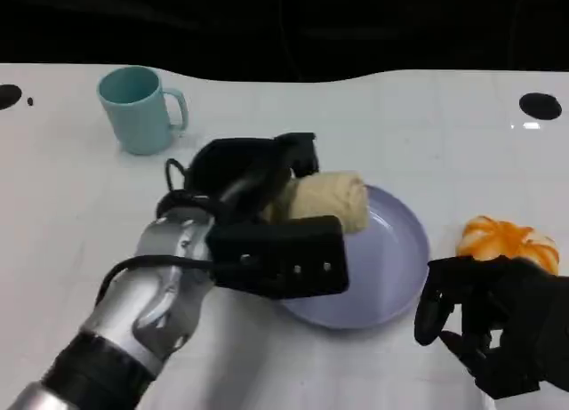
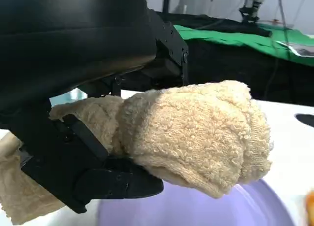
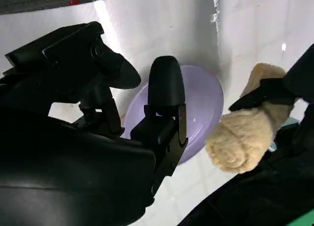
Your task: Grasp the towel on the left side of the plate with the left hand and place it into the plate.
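Observation:
My left hand (image 1: 253,174) grips a rolled beige towel (image 1: 327,202) and holds it over the far left rim of the lilac plate (image 1: 391,268). In the left wrist view the towel (image 2: 196,133) sits between black fingers (image 2: 98,182), just above the plate (image 2: 235,209). The right wrist view shows the towel (image 3: 243,138) lifted beside the plate (image 3: 201,101), with the left hand (image 3: 289,79) around it. My right hand (image 1: 498,317) hovers above the table at the plate's right, fingers apart, holding nothing.
A teal mug (image 1: 138,108) stands at the far left of the white table (image 1: 53,214). An orange pumpkin-shaped object (image 1: 507,241) lies to the right of the plate, just beyond my right hand. The table's dark far edge runs across the top.

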Controlling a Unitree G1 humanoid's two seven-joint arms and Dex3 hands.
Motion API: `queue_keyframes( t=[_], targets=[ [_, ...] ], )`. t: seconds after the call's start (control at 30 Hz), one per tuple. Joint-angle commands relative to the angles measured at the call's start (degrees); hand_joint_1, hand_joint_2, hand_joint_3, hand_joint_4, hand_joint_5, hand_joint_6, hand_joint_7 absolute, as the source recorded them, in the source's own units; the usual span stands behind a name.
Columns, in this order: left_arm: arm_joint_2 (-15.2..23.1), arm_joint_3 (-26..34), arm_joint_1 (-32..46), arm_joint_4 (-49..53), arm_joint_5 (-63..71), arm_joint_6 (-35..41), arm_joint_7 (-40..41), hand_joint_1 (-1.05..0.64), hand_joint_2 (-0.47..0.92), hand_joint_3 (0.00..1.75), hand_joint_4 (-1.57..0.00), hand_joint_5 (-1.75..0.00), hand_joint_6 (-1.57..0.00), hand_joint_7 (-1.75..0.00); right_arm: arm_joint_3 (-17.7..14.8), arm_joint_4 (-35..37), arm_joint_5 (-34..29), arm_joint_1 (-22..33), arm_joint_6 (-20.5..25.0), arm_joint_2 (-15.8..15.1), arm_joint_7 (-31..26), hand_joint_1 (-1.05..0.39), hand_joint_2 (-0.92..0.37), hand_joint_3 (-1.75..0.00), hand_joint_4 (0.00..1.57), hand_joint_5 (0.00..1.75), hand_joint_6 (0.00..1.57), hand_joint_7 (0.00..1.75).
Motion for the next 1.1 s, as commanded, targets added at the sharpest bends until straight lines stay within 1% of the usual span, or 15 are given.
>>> queue_keyframes(
  t=[0.03, 0.07, 0.1, 0.13, 0.2, 0.23, 0.27, 0.3, 0.37, 0.4, 0.47, 0.53, 0.6, 0.83, 1.1],
  targets=[
    [-2.4, -1.6, -2.3, 1.5, 1.6, 2.1, -1.4, -0.25, 0.50, 0.97, -0.87, -1.75, -0.58, -1.68, 0.1, -0.7, 0.2, 0.0, 0.9, 0.0, -0.2, -0.01, -0.57, -1.07, 0.73, 1.75, 0.70, 1.42],
    [-2.9, -1.9, -2.5, 2.0, 1.8, 2.5, -1.6, -0.25, 0.52, 0.94, -0.86, -1.75, -0.59, -1.55, 0.2, -0.7, 0.2, 0.0, 1.0, 0.1, -0.2, -0.01, -0.57, -1.07, 0.73, 1.75, 0.70, 1.42],
    [-3.4, -2.3, -2.7, 2.6, 1.9, 2.5, -1.4, -0.25, 0.55, 0.87, -0.85, -1.75, -0.65, -1.24, 0.2, -0.8, 0.2, 0.0, 1.1, 0.1, -0.2, -0.01, -0.57, -1.07, 0.73, 1.75, 0.70, 1.42],
    [-3.7, -2.6, -2.8, 3.3, 2.0, 2.2, -1.1, -0.25, 0.57, 0.81, -0.85, -1.75, -0.74, -1.05, 0.3, -0.9, 0.1, -0.1, 1.2, 0.1, -0.2, -0.01, -0.57, -1.07, 0.73, 1.75, 0.70, 1.42],
    [-4.2, -3.2, -3.2, 4.7, 2.2, 1.7, -0.7, -0.26, 0.61, 0.73, -0.85, -1.75, -0.76, -1.05, 0.4, -1.0, -0.1, -0.2, 1.3, -0.1, -0.2, -0.01, -0.58, -1.06, 0.73, 1.75, 0.70, 1.42],
    [-4.6, -3.2, -3.2, 5.3, 1.9, 1.2, -0.7, -0.25, 0.65, 0.65, -0.85, -1.75, -0.68, -1.36, 0.6, -1.1, -0.2, -0.2, 1.4, -0.1, -0.2, -0.01, -0.58, -1.06, 0.73, 1.75, 0.69, 1.42],
    [-4.9, -3.1, -3.3, 5.9, 1.2, 0.7, -0.9, -0.25, 0.68, 0.60, -0.84, -1.75, -0.65, -1.40, 0.7, -1.2, -0.2, -0.2, 1.5, -0.2, -0.2, -0.02, -0.58, -1.06, 0.73, 1.75, 0.69, 1.42],
    [-5.2, -2.7, -3.3, 6.3, -0.1, 0.1, -1.9, -0.24, 0.72, 0.52, -0.83, -1.75, -0.68, -1.30, 0.8, -1.4, -0.3, -0.3, 1.8, -0.2, -0.2, -0.02, -0.58, -1.06, 0.73, 1.75, 0.69, 1.42],
    [-5.4, -1.6, -3.2, 6.3, -3.5, 0.3, -6.5, -0.22, 0.84, 0.34, -0.58, -1.61, -0.75, -0.59, 0.9, -1.6, -0.3, -0.3, 2.1, -0.2, -0.2, -0.02, -0.58, -1.05, 0.72, 1.75, 0.69, 1.42],
    [-4.6, -2.1, -3.5, 6.1, -3.7, 0.2, -8.8, -0.22, 0.88, 0.28, -0.49, -1.49, -0.74, -0.39, 0.8, -1.7, -0.3, -0.3, 2.2, -0.2, -0.2, -0.02, -0.58, -1.05, 0.73, 1.75, 0.69, 1.42],
    [-3.4, -3.6, -4.0, 5.8, -2.5, 0.4, -10.9, -0.32, 0.91, 0.19, -0.28, -0.70, -0.51, -0.09, 0.7, -1.8, -0.1, -0.3, 2.5, -0.2, -0.2, -0.02, -0.58, -1.05, 0.73, 1.75, 0.69, 1.42],
    [-3.0, -4.4, -4.1, 5.4, -1.3, 1.3, -11.8, -0.42, 0.92, 0.15, -0.20, -0.43, -0.38, -0.02, 0.7, -1.9, 0.0, -0.3, 2.7, -0.2, -0.1, -0.02, -0.58, -1.05, 0.72, 1.75, 0.69, 1.42],
    [-2.9, -4.7, -3.9, 4.8, -0.4, 2.2, -12.2, -0.50, 0.92, 0.14, -0.16, -0.36, -0.29, 0.00, 0.6, -1.8, 0.0, -0.4, 2.7, -0.3, -0.1, -0.02, -0.58, -1.04, 0.72, 1.75, 0.69, 1.42],
    [-2.8, -4.2, -3.3, 2.8, -0.7, 3.8, -13.8, -0.63, 0.92, 0.14, -0.10, -0.35, -0.17, 0.00, 0.6, -1.1, 0.2, -0.5, 1.9, -0.4, 0.0, -0.02, -0.58, -1.05, 0.71, 1.75, 0.69, 1.41],
    [-0.2, -1.8, -1.5, -2.3, -3.5, 4.8, -17.5, -0.62, 0.92, 0.14, -0.10, -0.38, -0.20, -0.02, 0.9, -1.5, -0.1, -0.7, 2.4, -0.7, 0.1, -0.03, -0.58, -1.06, 0.72, 1.75, 0.69, 1.41]
  ],
)
